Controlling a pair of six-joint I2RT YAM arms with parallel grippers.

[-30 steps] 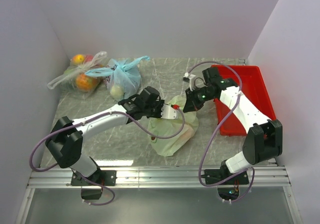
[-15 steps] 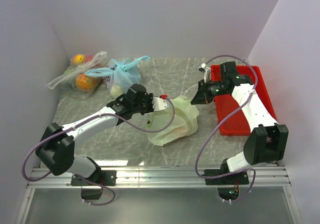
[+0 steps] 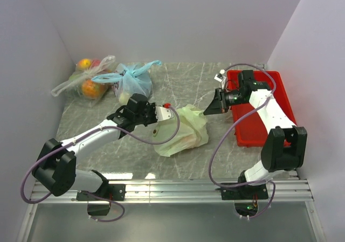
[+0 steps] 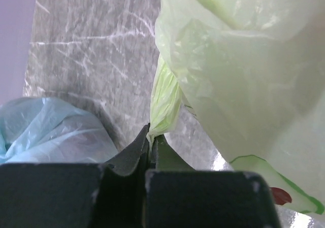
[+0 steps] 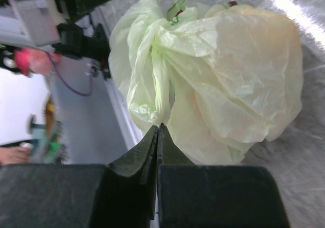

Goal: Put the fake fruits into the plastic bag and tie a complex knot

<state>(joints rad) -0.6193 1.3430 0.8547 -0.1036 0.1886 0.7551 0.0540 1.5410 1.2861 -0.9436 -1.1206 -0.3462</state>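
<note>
1. Surface: the bench (image 3: 178, 80) has a grey top with white marbled veins. A metal rail (image 3: 172, 191) runs along the near edge, where the arm bases are bolted.
2. Room: plain pale walls close the bench in at the back and on both sides.
3. A red tray (image 3: 280, 76) sits at the right. The light blue bag (image 3: 132, 83) and the clear bag (image 3: 86, 83) of wrapped fruit are in the back-left corner.
4. The plastic bag (image 3: 186, 129) lies mid-bench between the arms, its mouth gathered into twisted strands. An orange tint shows through the film.
5. The left claw (image 4: 151, 136) has its jaws together, pinching a twisted green strand of the bag.
6. The right claw (image 5: 158, 131) has its jaws together on another strand at the bag's right side.
7. Print: there is a green band with a dark red spot on the bag film, too partial to read.
</note>
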